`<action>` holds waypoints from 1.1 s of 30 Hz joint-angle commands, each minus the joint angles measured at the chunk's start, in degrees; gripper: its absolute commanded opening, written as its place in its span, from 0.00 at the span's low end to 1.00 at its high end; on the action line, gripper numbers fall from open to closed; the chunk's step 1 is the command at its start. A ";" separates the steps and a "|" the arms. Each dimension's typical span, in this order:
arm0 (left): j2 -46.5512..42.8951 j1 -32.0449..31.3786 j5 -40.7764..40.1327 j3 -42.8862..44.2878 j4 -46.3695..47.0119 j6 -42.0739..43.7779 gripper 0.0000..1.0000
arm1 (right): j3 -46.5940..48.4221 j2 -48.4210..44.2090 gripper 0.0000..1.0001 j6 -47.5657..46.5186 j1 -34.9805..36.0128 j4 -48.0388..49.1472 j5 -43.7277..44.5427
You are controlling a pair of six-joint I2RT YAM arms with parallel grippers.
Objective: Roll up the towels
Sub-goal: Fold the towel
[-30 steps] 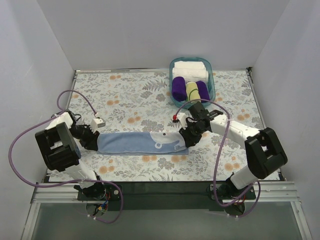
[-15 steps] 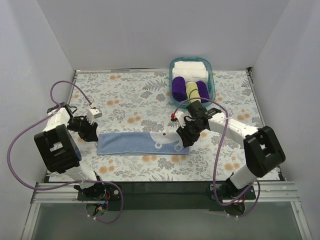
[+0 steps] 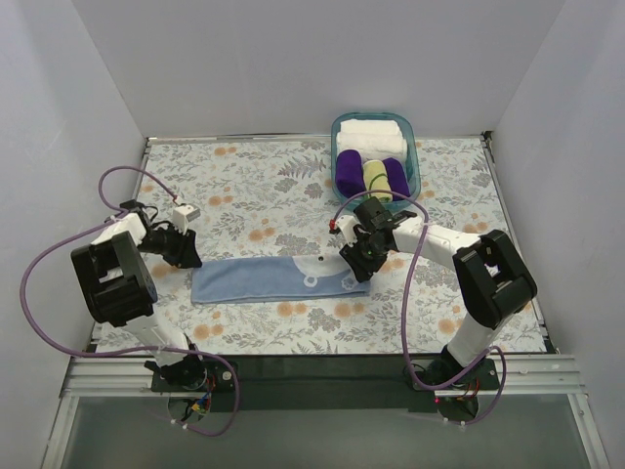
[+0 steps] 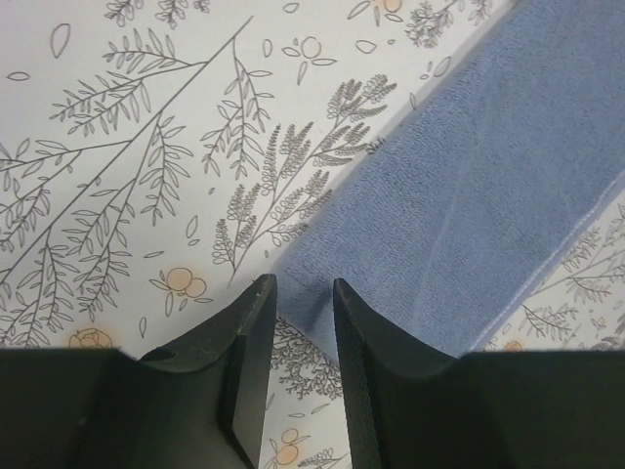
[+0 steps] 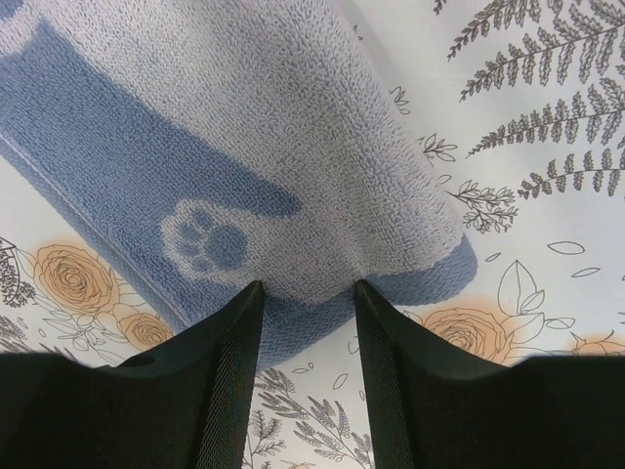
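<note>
The light blue towel lies flat as a long folded strip across the middle of the table. A white paw-print pattern marks its right end. My left gripper sits low at the strip's left corner, jaws a narrow gap apart, the corner just at the tips. My right gripper is at the right end, open, with the towel's folded edge lying between the fingertips. A pale yellow-green towel stands rolled in the basket.
A teal basket at the back holds white folded towels and two purple rolls. The floral tablecloth covers the table. White walls close in on three sides. Purple cables loop off both arms.
The right gripper opened wider and shifted slightly left and back at the towel's right end. The left gripper drew back from the left end, then came close again. The towel stayed flat.
</note>
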 commanded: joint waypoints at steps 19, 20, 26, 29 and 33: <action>-7.38 -5.91 -1.95 4.29 -2.91 0.53 0.24 | 10.14 -3.11 0.17 -1.09 0.08 -4.32 -3.81; -7.46 -6.89 -2.47 3.58 -2.65 -0.86 0.24 | 10.41 -2.06 0.16 -1.09 0.08 -4.32 -3.02; -3.97 -9.36 -7.12 -1.78 3.76 -7.02 0.23 | 8.13 4.54 0.13 -2.05 0.08 -0.90 3.57; -0.71 -9.27 -12.57 -2.31 5.35 -8.08 0.22 | 5.84 6.91 0.12 -2.93 -0.01 0.60 6.91; 2.98 -9.36 -15.48 -0.56 8.16 -9.40 0.21 | 2.33 7.10 0.12 -4.25 0.00 2.36 9.11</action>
